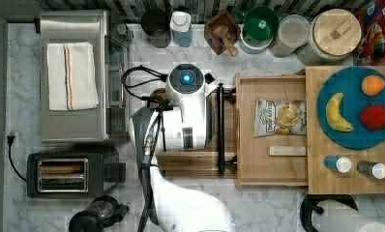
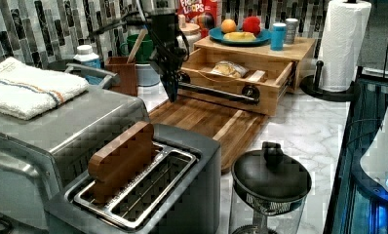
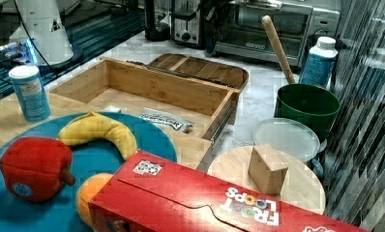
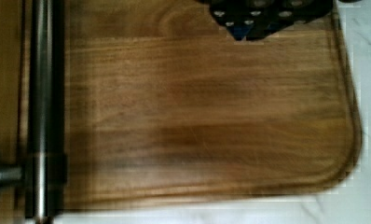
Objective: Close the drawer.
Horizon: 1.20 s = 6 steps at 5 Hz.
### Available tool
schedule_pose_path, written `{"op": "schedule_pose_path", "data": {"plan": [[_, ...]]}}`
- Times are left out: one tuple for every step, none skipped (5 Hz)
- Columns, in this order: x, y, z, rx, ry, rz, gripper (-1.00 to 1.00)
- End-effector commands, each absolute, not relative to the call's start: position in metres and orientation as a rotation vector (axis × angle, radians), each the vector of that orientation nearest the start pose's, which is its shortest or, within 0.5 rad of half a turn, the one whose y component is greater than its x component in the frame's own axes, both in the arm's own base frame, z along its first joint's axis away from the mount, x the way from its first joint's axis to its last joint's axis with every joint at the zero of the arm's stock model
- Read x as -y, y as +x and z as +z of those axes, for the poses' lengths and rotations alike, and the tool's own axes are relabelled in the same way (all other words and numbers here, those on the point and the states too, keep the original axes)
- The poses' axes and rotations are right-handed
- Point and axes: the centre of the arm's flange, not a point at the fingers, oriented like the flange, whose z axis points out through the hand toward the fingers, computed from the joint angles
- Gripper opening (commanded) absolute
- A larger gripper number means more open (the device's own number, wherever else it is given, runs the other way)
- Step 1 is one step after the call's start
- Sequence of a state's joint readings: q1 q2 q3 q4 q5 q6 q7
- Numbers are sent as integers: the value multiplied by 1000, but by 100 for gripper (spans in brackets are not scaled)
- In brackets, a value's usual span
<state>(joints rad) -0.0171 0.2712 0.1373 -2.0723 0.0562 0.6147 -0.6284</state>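
Drawer (image 1: pixel 273 166) is sitting pulled out at 9 o'clock from the stand in the top view, chip bag (image 1: pixel 279 117) inside. Gripper (image 2: pixel 171 90) is hanging over the cutting board (image 2: pixel 206 122) just outside the handle bar (image 1: pixel 221 128), presumably lining up a push. The jaws are closed.

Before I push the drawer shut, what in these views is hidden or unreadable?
- Gripper: left view shows one dark shape above the dark brown cutting board; finger state unreadable there.
- Black bar handle of the pale bamboo drawer: contact with the gripper unclear; white arm is right beside it in the top view.
- Snack bag label: too small.
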Motion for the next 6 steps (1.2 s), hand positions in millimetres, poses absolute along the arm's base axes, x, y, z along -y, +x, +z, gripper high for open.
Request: {"op": "schedule_pose_path", "data": {"plan": [[-41, 550, 300, -8, -3122, 310, -100], [-12, 555, 298, 75, -3138, 288, -100], [18, 562, 293, 137, -3163, 243, -100], [50, 571, 289, 198, -3151, 237, -100], [78, 574, 296, 222, -3152, 251, -100], [114, 579, 303, 241, -3150, 272, -100]]}}
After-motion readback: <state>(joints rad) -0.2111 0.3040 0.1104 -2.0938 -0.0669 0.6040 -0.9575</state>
